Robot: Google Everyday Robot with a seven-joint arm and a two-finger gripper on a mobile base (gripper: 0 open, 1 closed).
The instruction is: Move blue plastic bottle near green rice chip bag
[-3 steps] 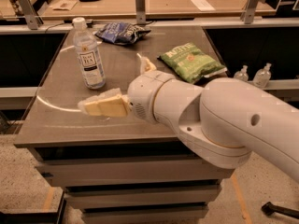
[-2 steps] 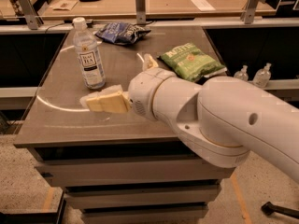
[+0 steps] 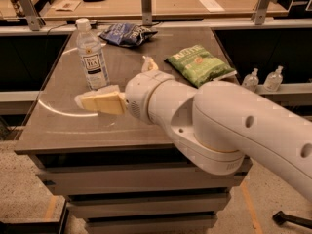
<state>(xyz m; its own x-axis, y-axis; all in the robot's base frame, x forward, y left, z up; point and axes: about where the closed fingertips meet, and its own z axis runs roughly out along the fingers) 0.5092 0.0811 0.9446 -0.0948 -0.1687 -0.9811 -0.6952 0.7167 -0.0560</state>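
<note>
The blue plastic bottle (image 3: 92,52), clear with a white cap and a "TEA" label, stands upright at the table's left rear. The green rice chip bag (image 3: 199,64) lies flat at the right rear. My gripper (image 3: 115,82) is open and empty just right of and in front of the bottle. One cream finger (image 3: 102,103) reaches left in front of the bottle's base. The other fingertip (image 3: 148,63) pokes up behind the wrist. My white arm covers the table's front right.
A dark blue chip bag (image 3: 127,33) lies at the rear, between the bottle and the green bag. Two small clear pump bottles (image 3: 263,78) stand on a ledge right of the table (image 3: 53,130). A wooden counter runs behind.
The gripper has edged slightly farther in toward the bottle's base. The bottle and the bags have not moved.
</note>
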